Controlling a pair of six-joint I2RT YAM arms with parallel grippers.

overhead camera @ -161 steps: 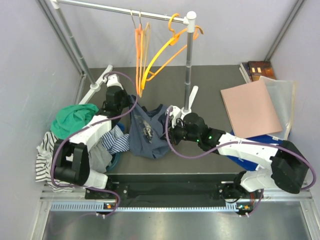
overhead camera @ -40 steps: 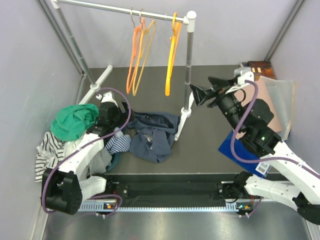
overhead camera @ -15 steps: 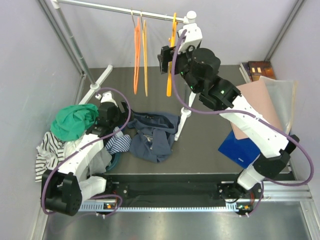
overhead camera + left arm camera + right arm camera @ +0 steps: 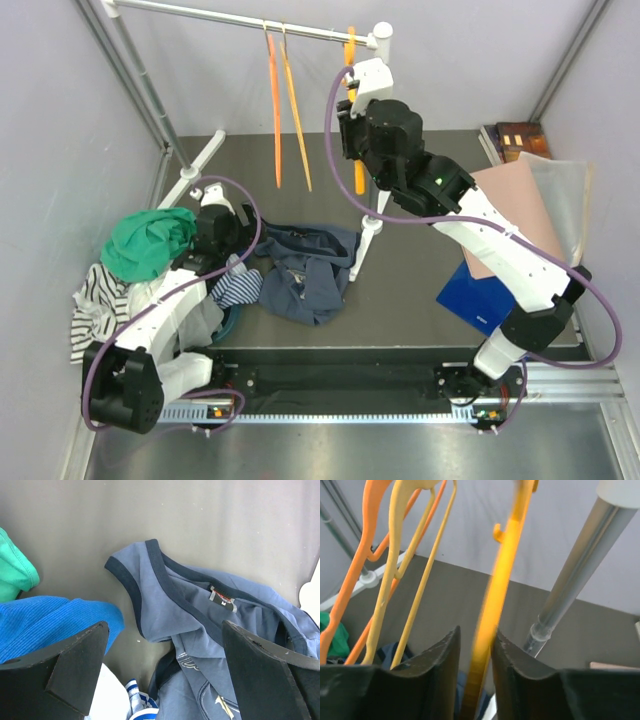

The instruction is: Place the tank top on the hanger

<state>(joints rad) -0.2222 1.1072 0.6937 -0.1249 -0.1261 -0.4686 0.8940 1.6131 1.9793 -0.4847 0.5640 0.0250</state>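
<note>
Right tool (image 4: 476, 642) is up at the rail (image 4: 200, 14), top centre of the overhead view. Its jaws are narrow, one on either side of the amber hanger (image 4: 502, 580). The hanger is blurred in the wrist view, so I can't tell if it's actually clamped.

Left tool (image 4: 163, 625) is wide and holding nothing, hovering over the tank top (image 4: 200, 630). The top lies crumpled on the table (image 4: 420, 270), lower left of centre, neck label up, well apart from the hanger.

Risks:
- The blur suggests the hanger is swinging. A light pinch on thin plastic could let it twist or slip out on lift-off.
- The hook may snag the rail if pulled sideways rather than up.
- The two other hangers (image 4: 285, 100) and the rack post (image 4: 570, 570) sit close and are easy to knock.
- The striped cloth (image 4: 240, 288) touches the top and could drag along with it.
</note>
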